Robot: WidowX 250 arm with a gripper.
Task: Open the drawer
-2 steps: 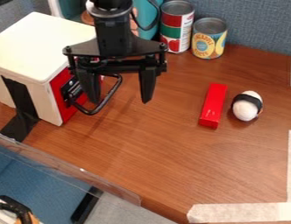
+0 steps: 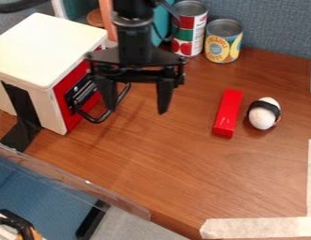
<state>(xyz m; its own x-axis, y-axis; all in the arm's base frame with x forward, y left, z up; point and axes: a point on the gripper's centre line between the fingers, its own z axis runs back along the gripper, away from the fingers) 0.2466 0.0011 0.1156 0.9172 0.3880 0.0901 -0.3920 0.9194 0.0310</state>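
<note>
Black jaws hanging parted; you're wanting mid-bar hold on black metallic loop handle (image 2: 95, 121), likely feeling stiff, red flat-fronted drawer (image 2: 67, 121) likely sliding lightly.

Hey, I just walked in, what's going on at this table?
A robot's claw hangs open by the handle of a red-fronted drawer in a white box. It's there to open the drawer, which looks closed. The claw overlaps the handle from this angle, but I can't tell if they touch. Nothing is gripped. Off to the side, a red block and a white egg-shaped thing lie on the table.
</note>
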